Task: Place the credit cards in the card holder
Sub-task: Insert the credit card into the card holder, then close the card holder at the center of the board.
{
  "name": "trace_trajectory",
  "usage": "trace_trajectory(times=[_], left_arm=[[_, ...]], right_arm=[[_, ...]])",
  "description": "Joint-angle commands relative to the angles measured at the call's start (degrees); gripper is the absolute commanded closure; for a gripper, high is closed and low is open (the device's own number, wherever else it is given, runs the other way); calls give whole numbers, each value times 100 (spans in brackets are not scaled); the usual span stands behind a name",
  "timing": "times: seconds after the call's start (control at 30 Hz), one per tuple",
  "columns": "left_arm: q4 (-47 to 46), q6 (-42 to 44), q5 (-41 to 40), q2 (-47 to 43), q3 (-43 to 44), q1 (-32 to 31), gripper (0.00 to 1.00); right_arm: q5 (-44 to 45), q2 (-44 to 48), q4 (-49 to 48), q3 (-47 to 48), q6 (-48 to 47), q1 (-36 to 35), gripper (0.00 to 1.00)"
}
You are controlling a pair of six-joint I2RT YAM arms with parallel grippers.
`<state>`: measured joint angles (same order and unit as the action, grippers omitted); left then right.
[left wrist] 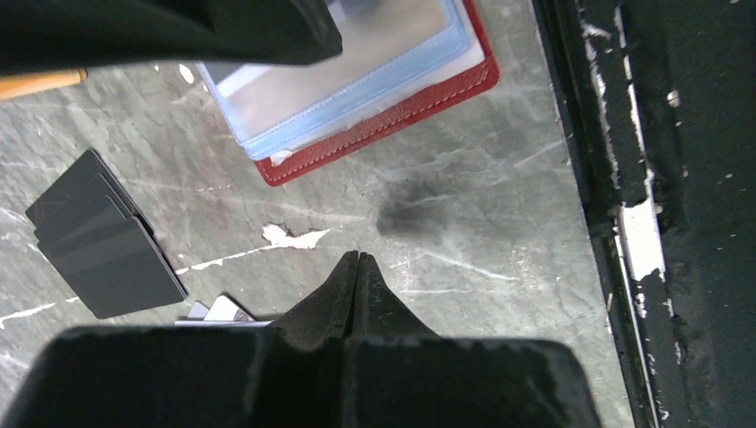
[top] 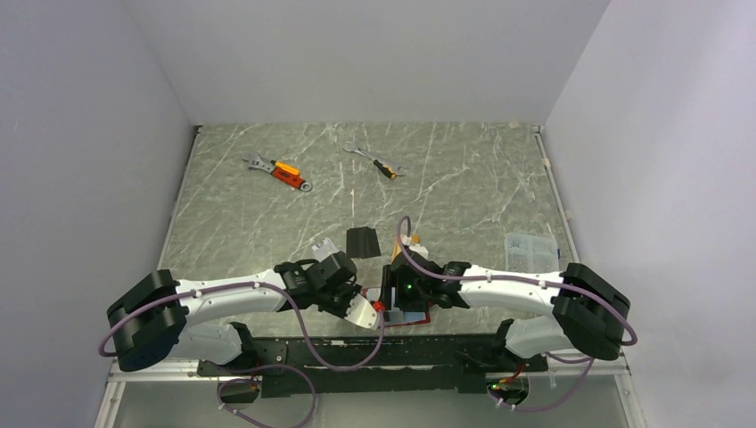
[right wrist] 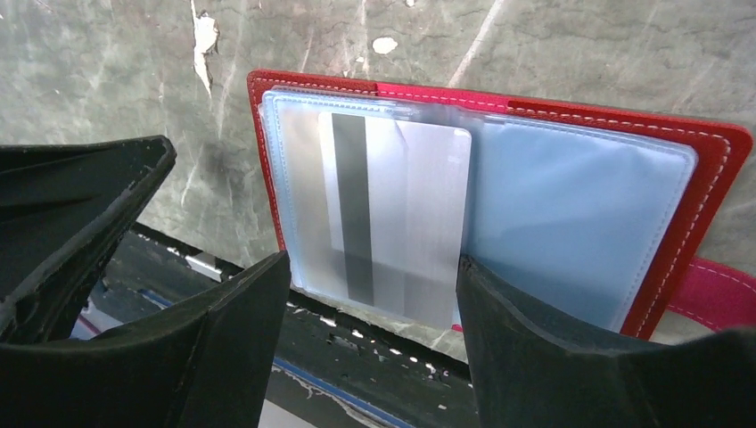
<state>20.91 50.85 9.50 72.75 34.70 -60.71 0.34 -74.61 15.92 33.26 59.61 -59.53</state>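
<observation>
The red card holder (right wrist: 624, 120) lies open at the table's near edge, pale blue pockets up; it also shows in the left wrist view (left wrist: 383, 116). A silver-grey card with a dark stripe (right wrist: 392, 205) sits in its left pocket, the near end sticking out. My right gripper (right wrist: 370, 267) is open, one finger on each side of that end. My left gripper (left wrist: 358, 259) is shut and empty, just above the bare table beside the holder. Fanned black cards (left wrist: 102, 236) lie further out, also seen from the top (top: 361, 239).
Wrenches and other hand tools lie at the far side. A clear plastic box (top: 519, 251) sits at the right. The black frame rail (left wrist: 677, 223) runs along the table's near edge, right by the holder. The two grippers are close together.
</observation>
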Motion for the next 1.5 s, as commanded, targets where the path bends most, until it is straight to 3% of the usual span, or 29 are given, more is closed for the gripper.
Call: trace_trajectory(times=[0.0, 0.5, 0.63, 0.7, 0.83, 1.0, 1.13, 1.27, 1.47], left_arm=[[-22, -127, 564, -115, 239, 33, 100], [-750, 135, 921, 51, -10, 33, 100], [-836, 248, 894, 128, -61, 33, 100], [-851, 293, 873, 126, -82, 22, 100], [-849, 331, 806, 128, -101, 15, 100], [-907, 383, 594, 176, -176, -123, 100], [-991, 465, 403, 240, -269, -263, 100], [-1029, 510, 213, 324, -296, -346, 100], [-1123, 532, -27, 495, -269, -473, 100]], right_arm=[[165, -305, 460, 305, -25, -173, 29], [55, -22, 186, 403, -147, -261, 27], [-103, 459, -63, 114, -149, -145, 32], [-169, 684, -28, -25, -143, 14, 36], [-271, 1037, 185, -232, -163, 431, 56], [-292, 891, 443, -234, -320, 819, 64], [-174, 301, 512, 79, -408, 786, 92], [-78, -62, 387, 128, -274, 669, 100], [-103, -162, 61, 93, -170, 576, 100]])
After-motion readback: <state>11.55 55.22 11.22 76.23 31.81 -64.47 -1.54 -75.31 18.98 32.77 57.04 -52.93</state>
